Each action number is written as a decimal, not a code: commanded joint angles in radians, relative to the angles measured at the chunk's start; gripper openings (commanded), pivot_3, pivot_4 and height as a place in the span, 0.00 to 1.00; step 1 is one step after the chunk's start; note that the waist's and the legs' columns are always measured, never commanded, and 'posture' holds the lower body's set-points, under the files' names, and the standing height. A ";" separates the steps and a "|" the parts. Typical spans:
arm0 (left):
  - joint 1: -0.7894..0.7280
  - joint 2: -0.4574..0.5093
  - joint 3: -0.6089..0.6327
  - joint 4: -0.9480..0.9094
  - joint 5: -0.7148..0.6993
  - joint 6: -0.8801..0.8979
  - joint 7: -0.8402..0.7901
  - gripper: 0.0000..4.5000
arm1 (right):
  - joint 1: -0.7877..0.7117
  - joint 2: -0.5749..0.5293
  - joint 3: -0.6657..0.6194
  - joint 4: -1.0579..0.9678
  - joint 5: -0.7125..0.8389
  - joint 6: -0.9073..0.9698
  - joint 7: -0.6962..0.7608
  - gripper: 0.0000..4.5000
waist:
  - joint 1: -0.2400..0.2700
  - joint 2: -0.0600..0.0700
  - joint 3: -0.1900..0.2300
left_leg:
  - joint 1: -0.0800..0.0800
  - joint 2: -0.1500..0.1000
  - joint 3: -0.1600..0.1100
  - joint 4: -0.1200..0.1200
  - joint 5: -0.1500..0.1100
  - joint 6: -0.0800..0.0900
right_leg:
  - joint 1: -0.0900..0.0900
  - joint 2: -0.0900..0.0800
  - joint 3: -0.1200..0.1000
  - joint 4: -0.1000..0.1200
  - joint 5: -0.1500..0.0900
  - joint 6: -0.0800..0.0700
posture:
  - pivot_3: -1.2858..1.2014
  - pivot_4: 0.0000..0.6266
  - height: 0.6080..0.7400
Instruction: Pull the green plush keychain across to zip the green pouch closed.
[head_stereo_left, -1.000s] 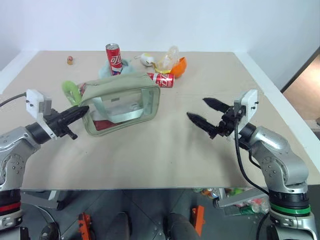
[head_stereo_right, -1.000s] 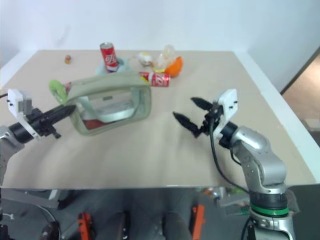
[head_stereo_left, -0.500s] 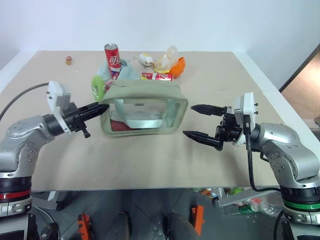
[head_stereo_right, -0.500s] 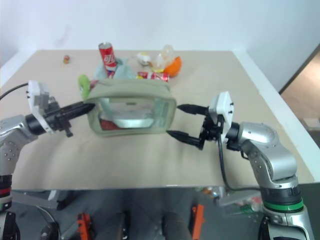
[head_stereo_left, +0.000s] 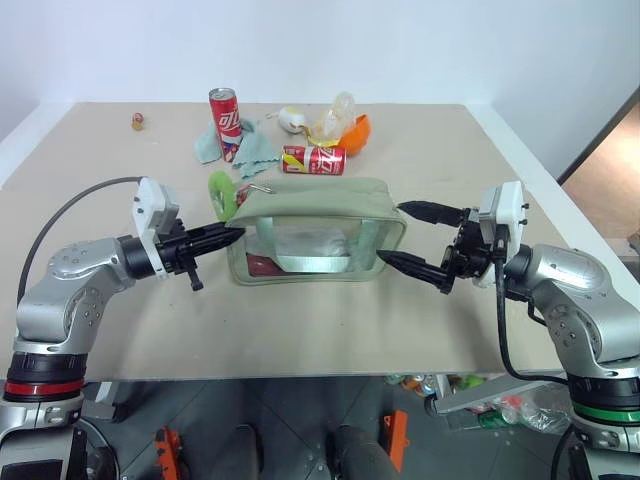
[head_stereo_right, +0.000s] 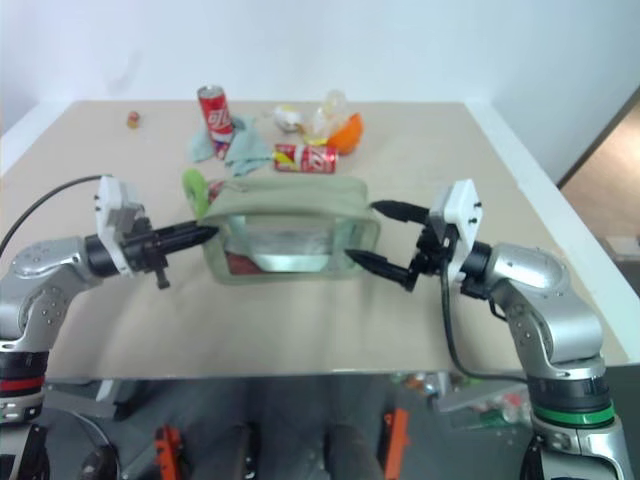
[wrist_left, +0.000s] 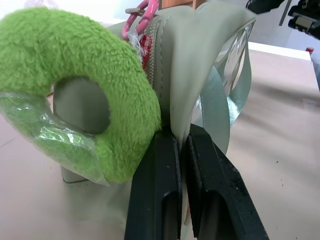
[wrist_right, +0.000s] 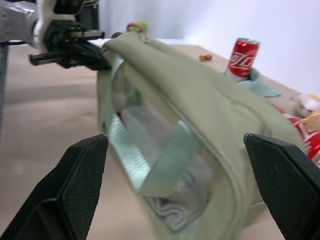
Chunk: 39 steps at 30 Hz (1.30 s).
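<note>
The right gripper (head_stereo_left: 418, 238) stands with its jaws spread wide around the right end of the green pouch (head_stereo_left: 318, 228), apparently ready to brace that end, while the left gripper (head_stereo_left: 228, 235) pinches the pouch's fabric edge at the left end between nearly closed fingers, likely anchoring it. The pouch sits mid-table (head_stereo_left: 300, 330) between both arms. The green plush keychain (head_stereo_left: 220, 192) hangs at the pouch's left end, just above the left fingers, unheld.

pouch (head_stereo_left: 318, 232): sage green | keychain (head_stereo_left: 221, 192): lime green | can (head_stereo_left: 225, 111): red
</note>
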 joint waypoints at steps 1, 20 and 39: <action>-0.040 0.027 0.022 -0.015 -0.016 0.012 -0.013 0.32 | -0.049 0.012 0.000 0.034 -0.023 -0.042 0.000 1.00 | 0.000 0.000 0.000 | 0.000 0.000 0.000 0.000 0.000 0.000 | 0.000 0.000 0.000 0.000 0.000 0.000 | 0.52 0.24 1.00; 0.091 0.105 0.268 -0.342 -0.253 0.233 0.198 0.92 | -0.155 0.073 0.087 0.229 -0.098 -0.119 0.099 0.27 | -0.002 0.000 0.000 | 0.000 0.001 -0.001 0.001 0.000 0.000 | 0.000 0.001 0.000 0.001 0.001 0.000 | 0.52 0.24 1.00; -0.101 0.038 0.157 0.163 -0.076 0.032 0.121 0.92 | -0.145 0.100 0.098 0.219 -0.144 -0.194 0.118 0.02 | -0.004 0.000 0.000 | 0.003 0.004 0.000 0.000 0.002 -0.002 | 0.001 0.005 0.000 0.001 0.004 -0.004 | 0.52 0.24 1.00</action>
